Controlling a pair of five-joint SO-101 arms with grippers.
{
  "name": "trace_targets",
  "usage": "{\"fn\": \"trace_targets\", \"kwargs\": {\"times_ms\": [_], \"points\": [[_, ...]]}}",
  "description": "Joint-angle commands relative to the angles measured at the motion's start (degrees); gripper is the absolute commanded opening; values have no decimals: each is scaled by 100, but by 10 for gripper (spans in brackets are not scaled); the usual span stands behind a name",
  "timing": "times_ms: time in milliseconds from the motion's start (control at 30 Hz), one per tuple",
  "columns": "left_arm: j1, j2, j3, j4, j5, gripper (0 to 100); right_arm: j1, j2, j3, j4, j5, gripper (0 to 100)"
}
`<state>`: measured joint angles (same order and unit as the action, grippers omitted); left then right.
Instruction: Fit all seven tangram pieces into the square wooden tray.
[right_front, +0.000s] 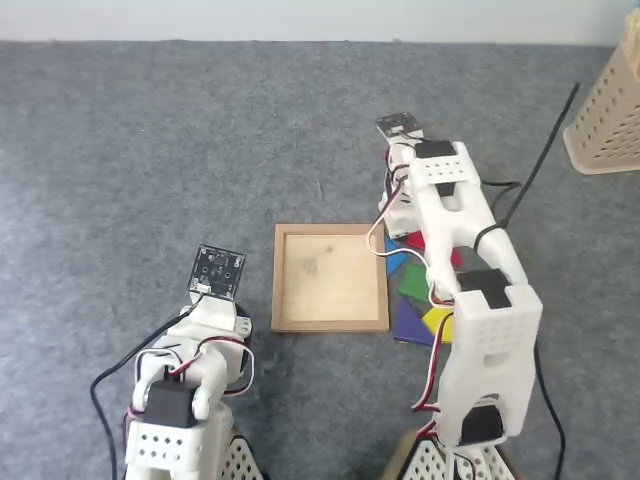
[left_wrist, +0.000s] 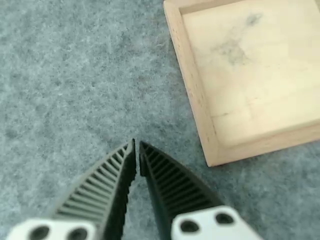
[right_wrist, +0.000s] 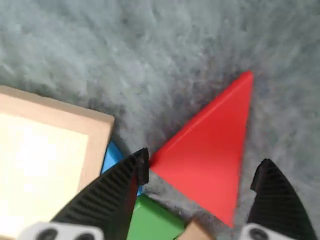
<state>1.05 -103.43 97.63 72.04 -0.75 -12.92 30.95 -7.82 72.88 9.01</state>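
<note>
in the high view the right arm covers most of the pieces; only coloured slivers show, and their number cannot be told. by the right claw, a green piece and a blue piece are cut off behind one finger. the red triangle, smooth and flat on the carpet, lies between the wide-open fingers, which grip nothing. the tray, pale square wood with its bare floor showing, sits just past the blue piece. the left claw is closed on nothing, with the tray's corner near its tip.
</note>
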Motion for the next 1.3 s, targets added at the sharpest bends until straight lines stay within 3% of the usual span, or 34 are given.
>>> {"fn": "trace_targets", "kwargs": {"times_ms": [0,200,433,633,1033,1133,1267], "points": [[-9,-123,-110,35,35,12,84,-84,-44,4,149,333],[-9,-123,-110,35,35,12,101,295,-281,-48,202,329],[-9,-123,-110,35,35,12,101,347,-299,-48,229,224],[-9,-123,-110,35,35,12,154,303,-308,-4,202,221],[-9,-123,-110,35,35,12,101,-1411,-264,734,237,221],[-9,-123,-110,35,35,12,-171,-1692,-264,813,431,221],[0,-123,-110,35,35,12,-1200,-1842,-97,1024,985,221]]}}
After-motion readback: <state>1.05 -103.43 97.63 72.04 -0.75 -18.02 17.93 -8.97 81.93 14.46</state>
